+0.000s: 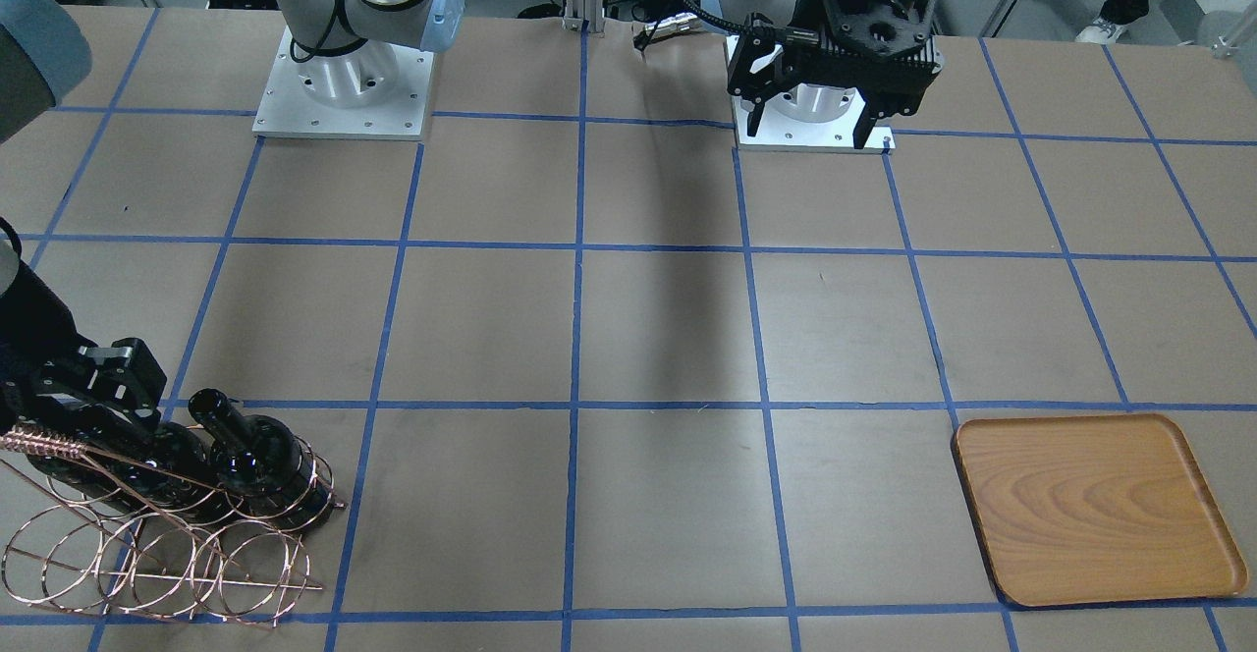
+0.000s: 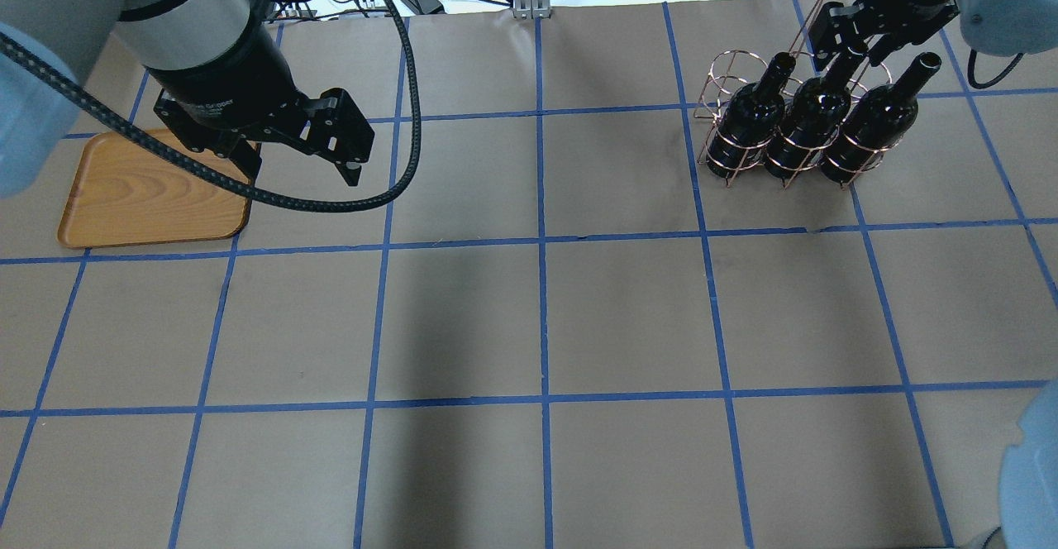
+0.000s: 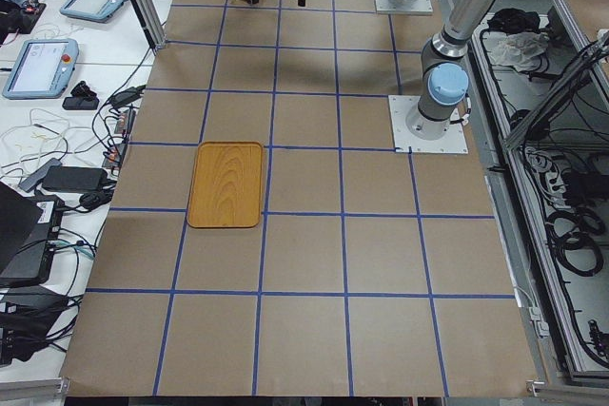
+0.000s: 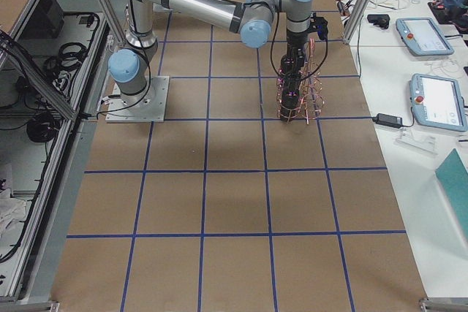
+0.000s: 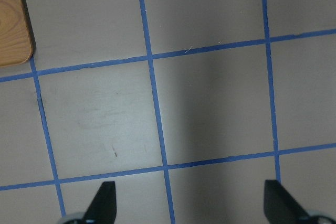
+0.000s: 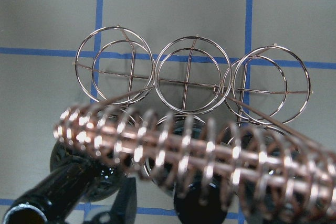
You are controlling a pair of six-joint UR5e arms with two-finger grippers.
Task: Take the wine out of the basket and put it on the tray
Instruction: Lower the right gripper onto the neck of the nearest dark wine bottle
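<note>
Three near-black wine bottles stand tilted in the copper wire basket [image 2: 717, 78] at the far right: one on the left [image 2: 748, 119], a middle one [image 2: 806, 129] and one on the right [image 2: 872, 123]. My right gripper [image 2: 850, 45] is low at the middle bottle's neck, next to the coiled handle [image 6: 199, 156]; its jaws look open, one finger [image 6: 125, 203] beside the neck. My left gripper [image 2: 299, 167] is open and empty, in the air just right of the empty wooden tray [image 2: 149, 193].
The basket [image 1: 167, 564] has several empty rings on its side away from the robot. The tray [image 1: 1095, 510] lies at the table's other end near the operators' edge. Brown paper with blue tape lines covers the table. Both arm bases stand at the robot's edge.
</note>
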